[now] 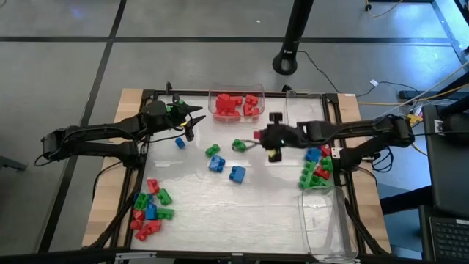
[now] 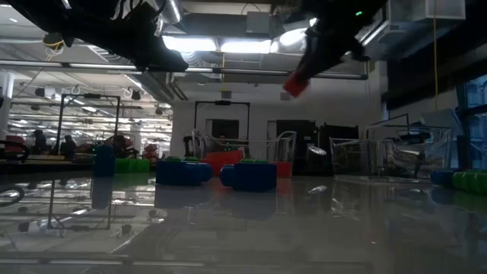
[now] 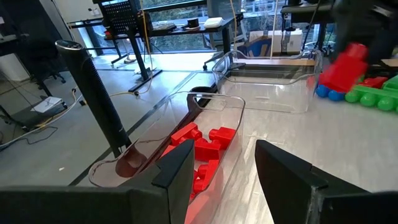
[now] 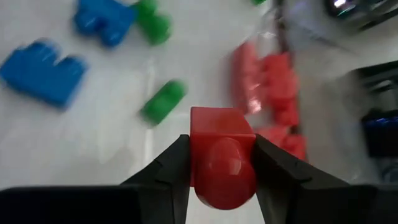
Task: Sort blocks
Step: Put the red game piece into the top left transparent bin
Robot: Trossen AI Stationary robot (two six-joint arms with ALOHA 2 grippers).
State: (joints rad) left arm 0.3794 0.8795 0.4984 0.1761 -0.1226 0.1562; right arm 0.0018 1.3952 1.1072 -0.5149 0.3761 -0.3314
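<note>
My right gripper (image 1: 261, 136) hangs over the table's middle, shut on a red block (image 4: 221, 163) that also shows high in the low view (image 2: 297, 84). Below it lie loose blocks: a green one (image 1: 239, 145), another green one (image 1: 212, 150), and blue ones (image 1: 216, 164) (image 1: 237, 174). My left gripper (image 1: 190, 121) stands open and holds nothing, just left of the clear bin of red blocks (image 1: 236, 105), which shows past its fingers (image 3: 205, 146). My right gripper pinches the red block by two opposite side faces (image 4: 198, 155) between its two fingers. The fingers slant downward, coming from the table's right side. The block is lifted well clear of the table, with a round stud toward the wrist camera.
A mixed pile of red, green and blue blocks (image 1: 150, 209) lies near left, and another pile (image 1: 316, 170) sits at the right. A clear bin with nothing in it (image 1: 322, 220) stands near right, a second clear bin (image 3: 267, 87) at far right. A lone blue block (image 1: 180, 143) lies under the left arm.
</note>
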